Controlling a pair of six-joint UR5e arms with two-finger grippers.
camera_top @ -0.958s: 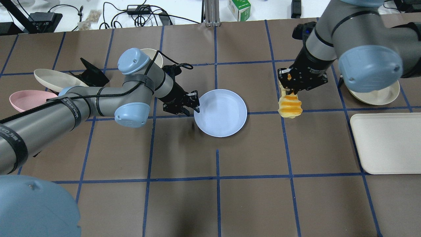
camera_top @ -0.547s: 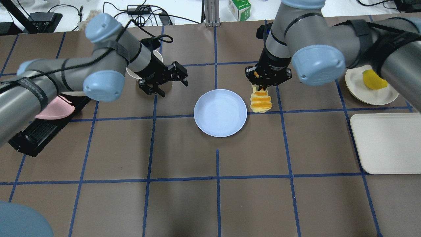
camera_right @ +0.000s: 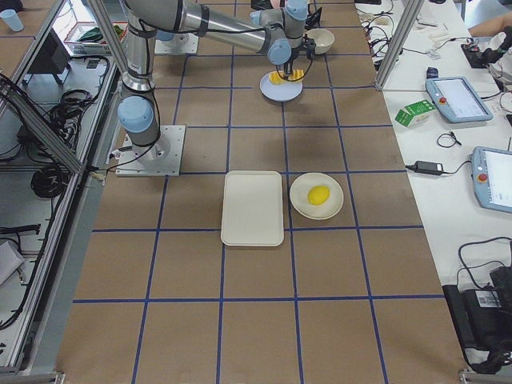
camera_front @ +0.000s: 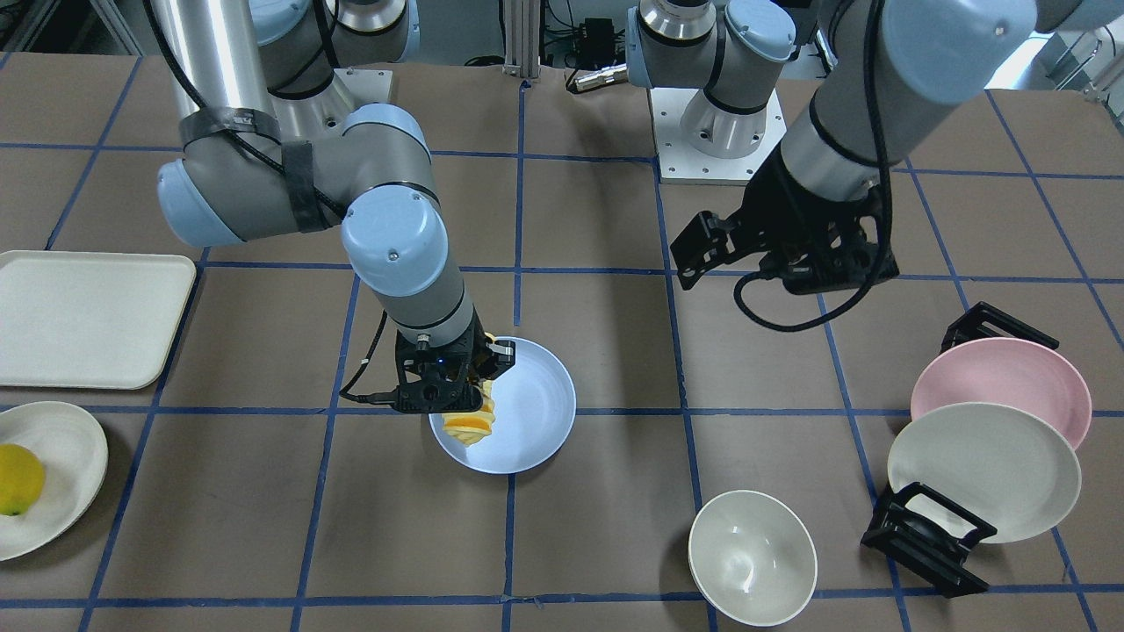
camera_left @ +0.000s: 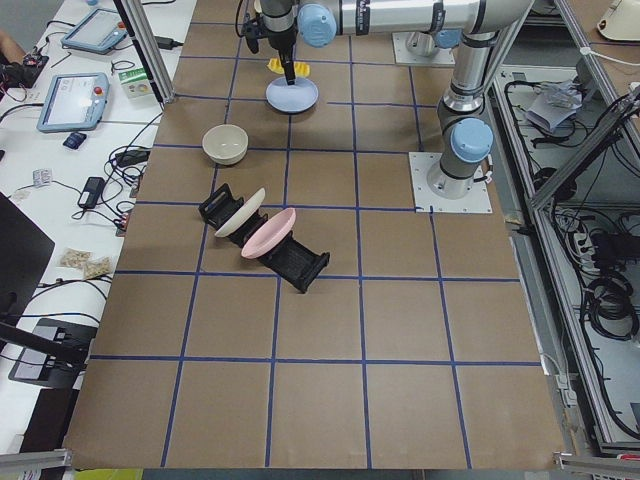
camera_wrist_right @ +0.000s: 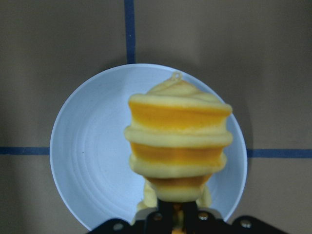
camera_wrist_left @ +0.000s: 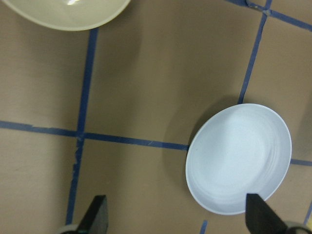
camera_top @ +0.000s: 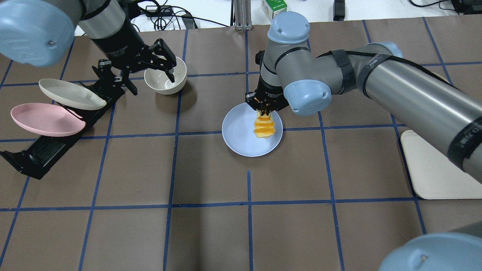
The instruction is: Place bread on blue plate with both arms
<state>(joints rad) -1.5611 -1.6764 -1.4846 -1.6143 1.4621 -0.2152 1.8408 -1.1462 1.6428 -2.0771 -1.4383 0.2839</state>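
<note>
Right end effector (camera_top: 263,108) is clenched on the middle of the bread (camera_top: 264,128), which sticks out on both sides of the fingers. The loaf is held roughly level, crosswise to the gripper. The wrist view looks down onto its broad side: orange ridges with cream edges, and the blue plate (camera_wrist_right: 92,161) behind it. From overhead the loaf sits over the right half of the blue plate, inside the rim. I can't tell whether its underside is touching the plate or hanging just above it.

Left end effector (camera_top: 152,83) is released, fingers spread wide with nothing between them. It's well apart from the bread, up over by the cream bowl (camera_top: 165,81). Its own camera looks down on the bowl's rim in one corner and the blue plate off to the side.

For writing, there's a green and white carton (camera_top: 274,9) on the bench past the far edge, but the print is too small to read. Same for the lettering on the black strap (camera_top: 467,131) round the right arm.

The tabletop (camera_top: 211,233) is brown, marked into squares with blue tape. Also on it:
- a cream tray (camera_front: 88,316)
- an off-white plate (camera_front: 61,456) with a lemon (camera_front: 18,478) on it
- a black rack (camera_top: 41,154) holding a pink plate (camera_top: 41,120) and an off-white one

Round the edges are white benches with cables and a couple of tablet-style controllers (camera_left: 70,100).
</note>
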